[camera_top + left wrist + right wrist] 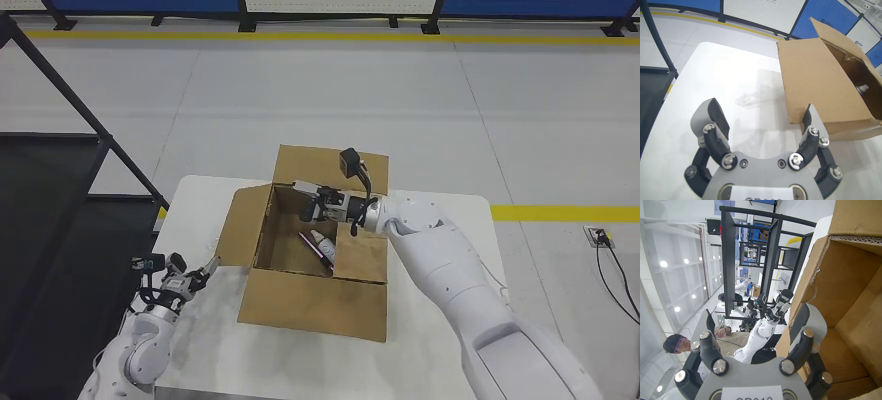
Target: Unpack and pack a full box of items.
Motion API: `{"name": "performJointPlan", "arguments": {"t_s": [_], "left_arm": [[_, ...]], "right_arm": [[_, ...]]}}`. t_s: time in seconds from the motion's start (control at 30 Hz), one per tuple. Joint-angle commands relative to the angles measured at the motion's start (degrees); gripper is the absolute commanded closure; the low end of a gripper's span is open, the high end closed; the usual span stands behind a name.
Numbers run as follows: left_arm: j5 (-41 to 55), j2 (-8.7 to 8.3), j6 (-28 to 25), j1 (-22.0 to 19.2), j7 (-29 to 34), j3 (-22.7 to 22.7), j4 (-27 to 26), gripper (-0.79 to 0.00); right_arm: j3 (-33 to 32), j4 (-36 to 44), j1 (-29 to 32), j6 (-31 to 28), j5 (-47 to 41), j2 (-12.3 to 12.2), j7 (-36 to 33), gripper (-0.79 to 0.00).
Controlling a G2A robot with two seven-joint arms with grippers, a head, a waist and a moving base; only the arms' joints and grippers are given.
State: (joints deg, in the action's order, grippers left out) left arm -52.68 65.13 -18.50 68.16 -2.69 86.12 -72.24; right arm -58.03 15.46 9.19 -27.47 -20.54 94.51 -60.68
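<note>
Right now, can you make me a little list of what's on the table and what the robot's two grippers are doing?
Box: cardboard, flaps open, standing on the white table
Inside it: a bottle
Beside it: a clear plastic wrapper lying on the table
Left gripper: open, empty, over the table's edge near the box
Right gripper: open, empty, at the box's opening

Bottle (862, 88) mostly hidden behind box (815, 75) wall, box cut by view's edge, clear wrapper (751, 99) indistinct

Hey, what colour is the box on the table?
The box is plain brown cardboard, and it shows best in the left wrist view.
</note>
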Motion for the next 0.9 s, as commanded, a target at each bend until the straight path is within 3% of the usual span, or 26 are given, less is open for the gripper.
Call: {"name": "performJointPlan", "arguments": {"t_s": [0.0, 0.53, 0.87], "left_arm": [[-0.45, 0.06, -0.01, -0.2, 0.12, -0.38, 0.24, -0.785], [-1.44, 0.27, -0.16, -0.95, -0.96, -1.02, 1.4, -0.785], [-1.08, 0.12, 1.67, 1.94, -5.69, 1.83, -4.83, -0.785]], "right_arm": [[-0.01, 0.1, -0.02, -0.2, 0.2, 0.03, 0.07, -0.785], [-0.67, 0.32, 0.27, -1.05, 0.48, 0.06, -0.21, -0.785], [-1.49, 0.52, 0.79, -2.37, 0.62, -0.44, -0.51, -0.785]]}}
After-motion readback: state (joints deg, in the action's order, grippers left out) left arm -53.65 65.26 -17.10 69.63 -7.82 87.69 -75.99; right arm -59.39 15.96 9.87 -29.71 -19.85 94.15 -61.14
